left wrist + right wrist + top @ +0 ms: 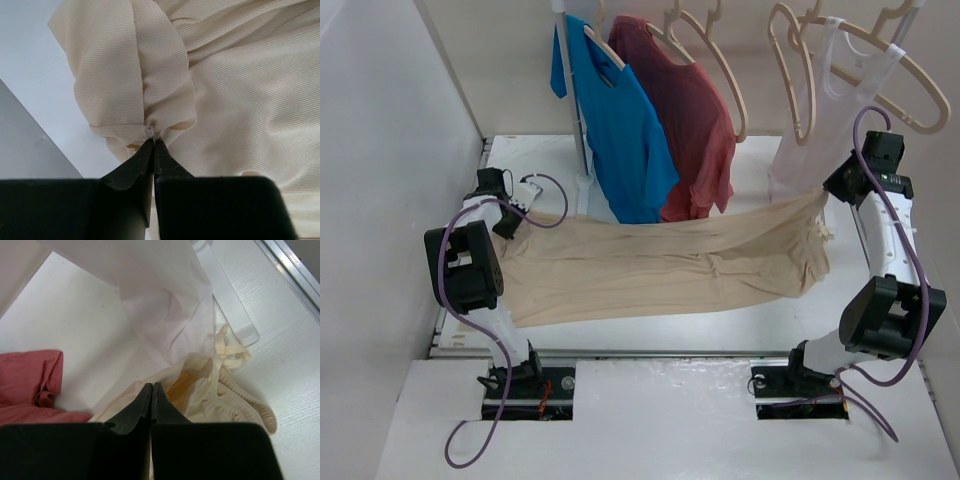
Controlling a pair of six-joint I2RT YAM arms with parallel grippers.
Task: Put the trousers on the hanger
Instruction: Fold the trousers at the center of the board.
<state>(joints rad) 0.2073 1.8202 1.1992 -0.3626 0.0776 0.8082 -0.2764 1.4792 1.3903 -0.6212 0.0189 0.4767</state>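
Beige-tan trousers (660, 265): strung left to right between both arms, sagging at mid-length, low over the white table (670, 340). Left gripper (153, 141): fingers pressed together on a gathered bunch of the fabric at the left end. Right gripper (151, 386): fingers together at the waistband end, drawstring loose beside. Pinch point hidden behind the fingers, so apparently clamped on the cloth. Hanger (798, 85): bare, hooked on the rail at the back, just left of the white vest (825, 110), above the trousers and apart from them. Red T-shirt (690, 130) and blue T-shirt (625, 130): hung further left, hems down at the trousers' upper edge.
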